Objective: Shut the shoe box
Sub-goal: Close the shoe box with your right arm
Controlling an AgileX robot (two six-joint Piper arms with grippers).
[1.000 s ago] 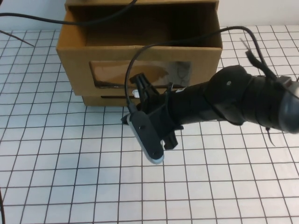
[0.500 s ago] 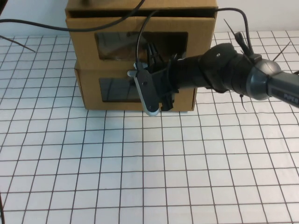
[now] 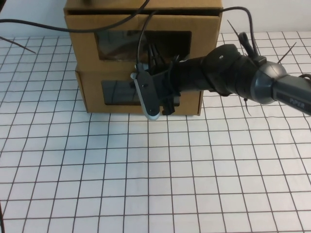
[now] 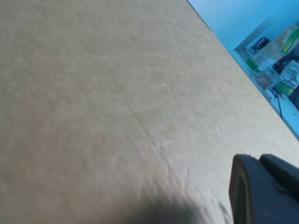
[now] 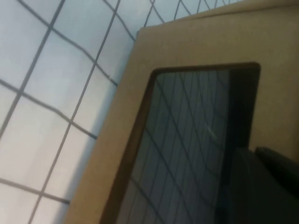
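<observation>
The shoe box is the larger upper cardboard box, with a clear front window. Its drawer front sits level with the box's face. My right gripper is shut, fingertips against that front, just right of the window's middle. The pull tab is mostly hidden behind the gripper. In the right wrist view my right gripper sits against a cardboard front with a window. My left gripper is shut and close over plain cardboard; it does not show in the high view.
The slightly smaller cardboard box lies under the shoe box, its window in the middle. Black cables run over the boxes' tops. The white gridded table stretches in front. My right arm reaches in from the right.
The shoe box's drawer, pulled far out a second ago, has slid back into the box. My right gripper moved away from me with it and stays pressed on its front.
</observation>
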